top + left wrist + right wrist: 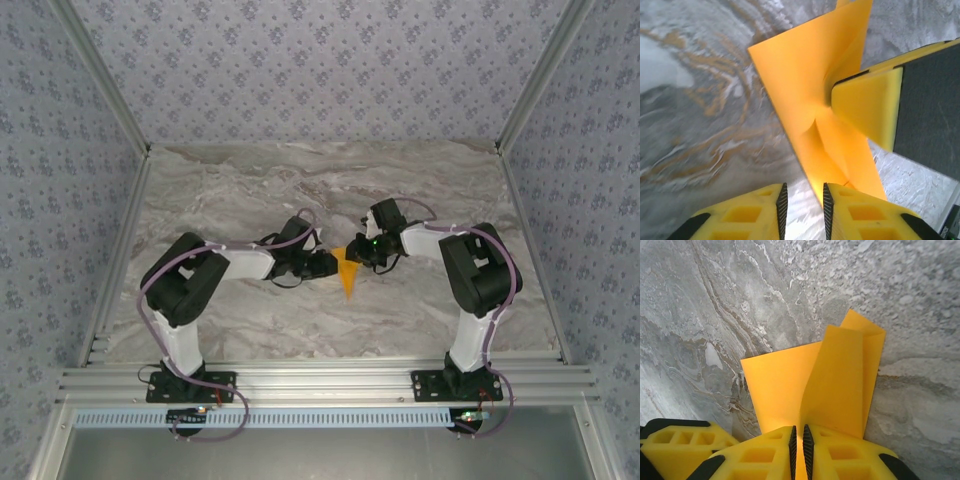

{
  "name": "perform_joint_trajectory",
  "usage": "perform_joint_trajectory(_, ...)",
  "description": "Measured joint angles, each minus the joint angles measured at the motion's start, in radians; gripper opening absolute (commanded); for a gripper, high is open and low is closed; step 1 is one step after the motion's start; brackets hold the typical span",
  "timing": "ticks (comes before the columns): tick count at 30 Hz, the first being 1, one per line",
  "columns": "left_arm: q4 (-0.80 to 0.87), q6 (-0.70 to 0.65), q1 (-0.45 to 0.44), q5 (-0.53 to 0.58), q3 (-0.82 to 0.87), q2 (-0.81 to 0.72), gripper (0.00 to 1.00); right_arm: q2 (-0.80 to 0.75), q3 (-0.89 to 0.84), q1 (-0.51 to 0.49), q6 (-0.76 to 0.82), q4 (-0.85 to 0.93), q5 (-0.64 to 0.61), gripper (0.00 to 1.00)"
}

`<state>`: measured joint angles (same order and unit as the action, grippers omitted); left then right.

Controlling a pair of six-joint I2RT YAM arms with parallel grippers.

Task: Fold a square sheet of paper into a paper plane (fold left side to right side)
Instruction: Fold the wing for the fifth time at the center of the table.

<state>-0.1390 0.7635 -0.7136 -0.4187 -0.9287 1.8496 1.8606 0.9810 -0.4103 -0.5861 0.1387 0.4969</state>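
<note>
Grey and tan marbled worktop seen from above. Papered walls (pale lilac, small floral print) rise behind and beside the worktop. Silver aluminium rails line its near edge, with a blue strip alongside them.

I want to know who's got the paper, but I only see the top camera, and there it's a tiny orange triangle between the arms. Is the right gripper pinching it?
Observer: No. On the right wrist camera the right gripper has its jaws slightly open over the orange paper.
Operator: Is the left one pinching it?
Observer: No. On the left wrist camera the left gripper stands slightly open, with bare table showing through the gap and no paper in it.
</note>
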Motion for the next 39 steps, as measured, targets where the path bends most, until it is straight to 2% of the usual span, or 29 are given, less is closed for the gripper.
perform_joint_trajectory(2, 0.036, -0.004, 0.000, 0.008, 0.005, -0.037, 0.28, 0.000, -0.001, 0.002, 0.000, -0.002, 0.002, 0.18)
perform_joint_trajectory(7, 0.072, -0.004, -0.011, -0.003, 0.008, -0.130, 0.19, 0.000, -0.002, 0.002, 0.003, -0.004, 0.005, 0.18)
perform_joint_trajectory(11, 0.064, 0.015, -0.054, -0.042, 0.005, -0.159, 0.17, 0.000, -0.002, 0.002, 0.004, -0.004, 0.005, 0.18)
perform_joint_trajectory(19, 0.044, 0.050, -0.138, -0.084, -0.062, -0.095, 0.15, 0.000, -0.002, 0.002, 0.004, -0.004, 0.008, 0.18)
perform_joint_trajectory(39, 0.031, 0.080, -0.153, -0.089, -0.061, 0.023, 0.15, 0.000, -0.001, 0.002, 0.012, -0.003, 0.007, 0.18)
